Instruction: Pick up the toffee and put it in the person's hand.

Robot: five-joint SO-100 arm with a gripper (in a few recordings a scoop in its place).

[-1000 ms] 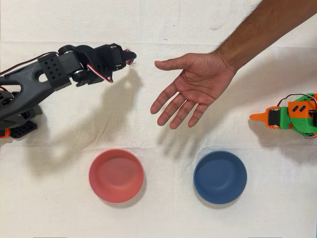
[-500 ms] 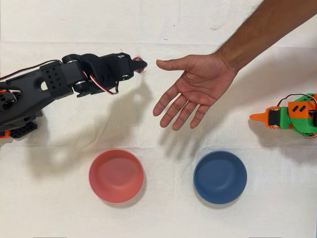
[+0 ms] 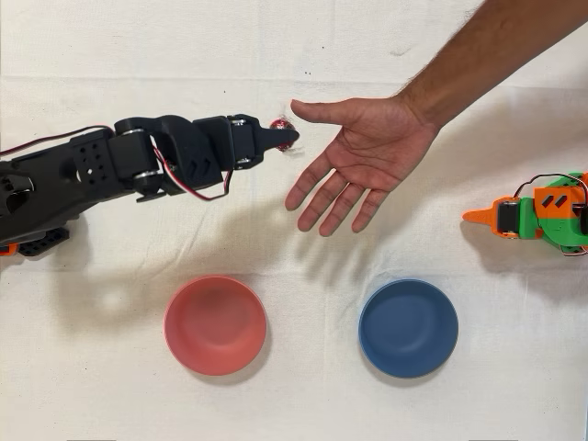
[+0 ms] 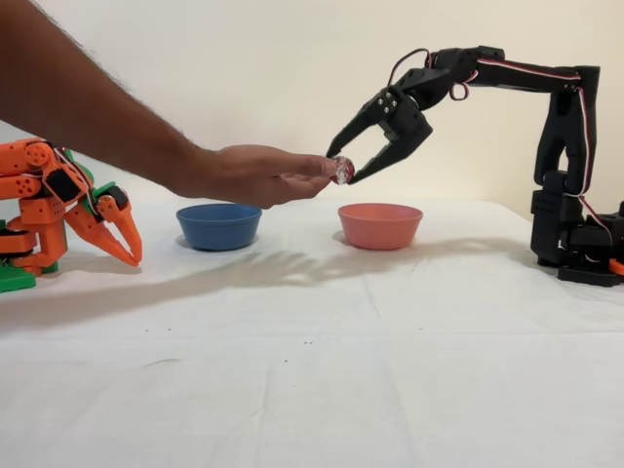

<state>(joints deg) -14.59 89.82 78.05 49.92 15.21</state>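
Now my tool (image 3: pixel 287 136) (image 4: pixel 341 168) hangs in the air above the desk (image 3: pixel 294 386) (image 4: pixel 312 370), its two fingers closed around the toffee (image 3: pixel 281 125) (image 4: pixel 342 169), which shows as a small red-pink glint at their tips. In the overhead view the toffee sits just beside the thumb of the person's hand (image 3: pixel 367 161), to the thumb's left. In the fixed view it appears right at the fingertips of that hand (image 4: pixel 255 175), and I cannot tell whether it touches them. The hand is open, palm up, fingers spread, held clear of the desk. Below the hand in the overhead view rest a pink bowl (image 3: pixel 215 324) (image 4: pixel 379 225) and a blue bowl (image 3: pixel 408 328) (image 4: pixel 218 225). The orange arm (image 3: pixel 542 216) (image 4: pixel 58 210) stands idle beyond the hand.
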